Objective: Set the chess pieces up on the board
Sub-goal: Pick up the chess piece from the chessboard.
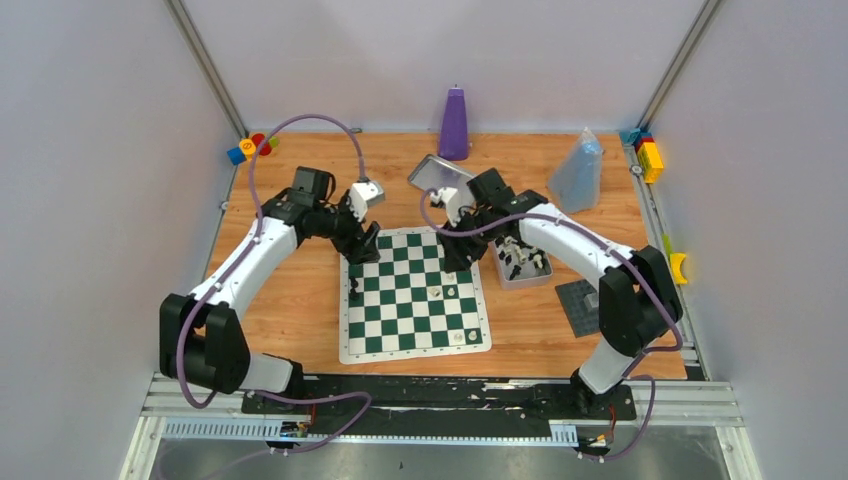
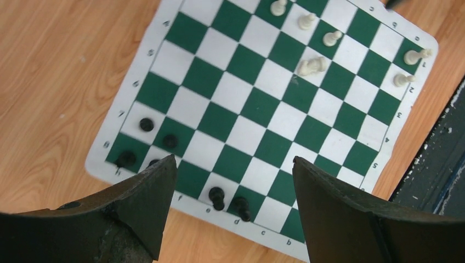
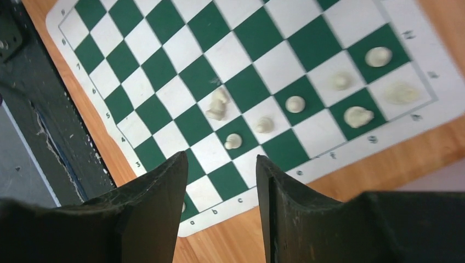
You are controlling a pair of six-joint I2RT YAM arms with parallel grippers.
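Right wrist view: right fingers (image 3: 151, 213) spread, empty, like left fingers (image 2: 145, 200); tipped white piece (image 3: 216, 104) ahead should get a gentle pinch.

A wooden table (image 1: 290, 300) bears a checked board (image 1: 400, 300) at centre, a purple cone (image 1: 454, 124) at 12 o'clock, a dark baseplate (image 1: 575, 303) at 4 o'clock.
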